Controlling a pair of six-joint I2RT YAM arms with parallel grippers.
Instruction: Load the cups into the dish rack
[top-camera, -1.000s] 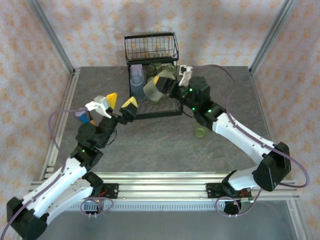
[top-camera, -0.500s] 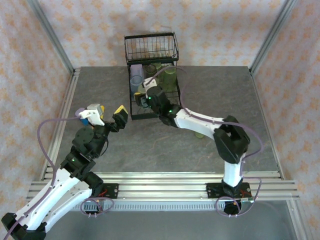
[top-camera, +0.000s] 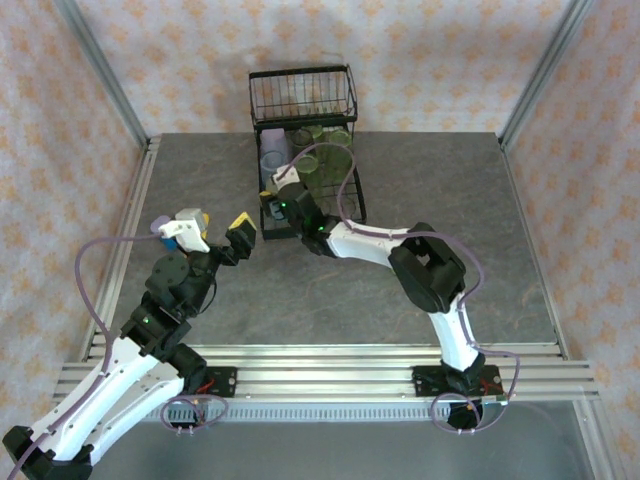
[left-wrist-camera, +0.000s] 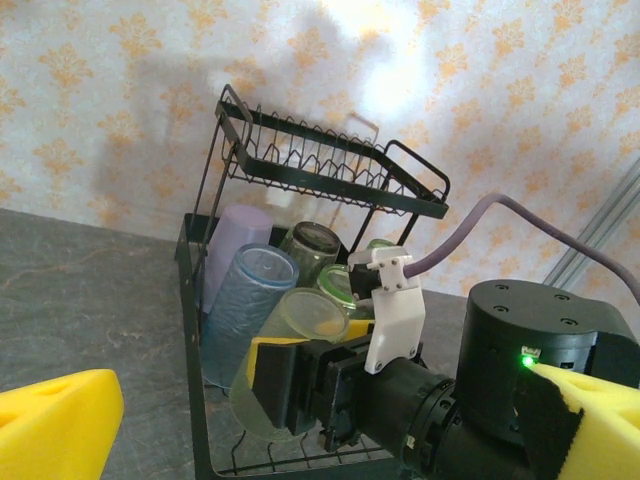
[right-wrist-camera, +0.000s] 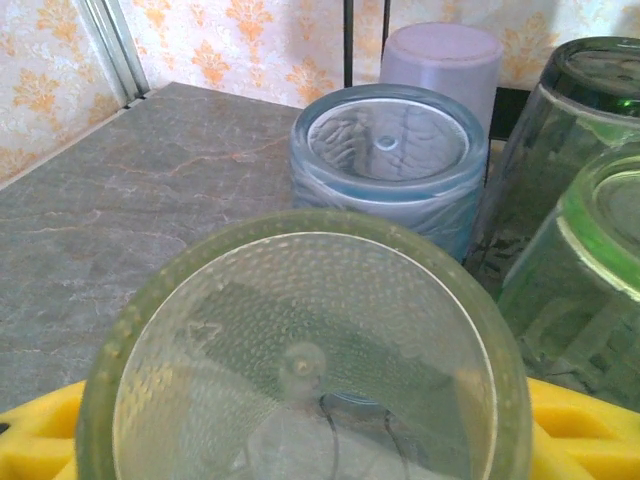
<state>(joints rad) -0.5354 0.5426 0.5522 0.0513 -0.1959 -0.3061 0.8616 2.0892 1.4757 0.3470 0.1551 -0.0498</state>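
The right hand (top-camera: 272, 210) is reaching across to the near-left corner of the dish rack (left-wrist-camera: 190, 300), its yellow pads (right-wrist-camera: 585, 430) clenching a light green cup (right-wrist-camera: 300, 330) from both sides. That cup is sitting low over the rack's flat tray, just beside a light blue cup (right-wrist-camera: 385, 170), with a lavender cup (right-wrist-camera: 440, 55) standing behind the blue one. More green cups (right-wrist-camera: 590, 260) are crowding the tray to the right. The left hand (top-camera: 218, 225) is hovering over the table (top-camera: 450, 180), left of the rack and apart from it, its fingers spread wide and grasping nothing.
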